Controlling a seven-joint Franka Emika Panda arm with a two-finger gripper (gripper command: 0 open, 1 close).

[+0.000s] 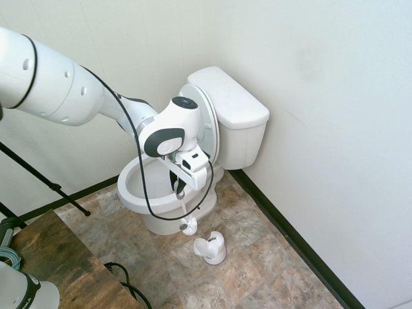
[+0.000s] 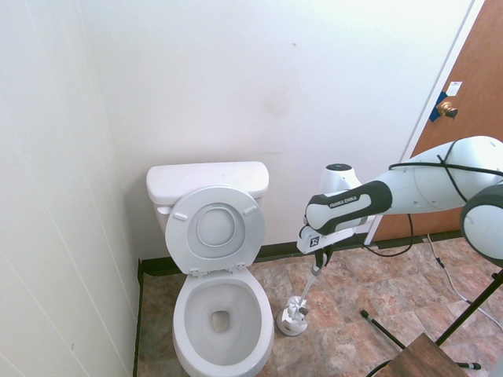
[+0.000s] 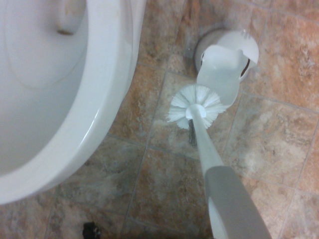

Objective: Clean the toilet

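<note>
- My hand (image 2: 318, 259) is clamped on the toilet brush (image 3: 197, 107), handle running down and slightly tilted.
- Its bristles hang beside the brush holder (image 2: 293, 320) on the floor.
- The toilet (image 2: 220, 314) lies just beside it, bowl open, lid up against the tank.
- Open floor lies between them; the bowl rim must be cleared.

Two high, opposing room views share the toilet (image 1: 193, 154); wrist close overhead.
</note>
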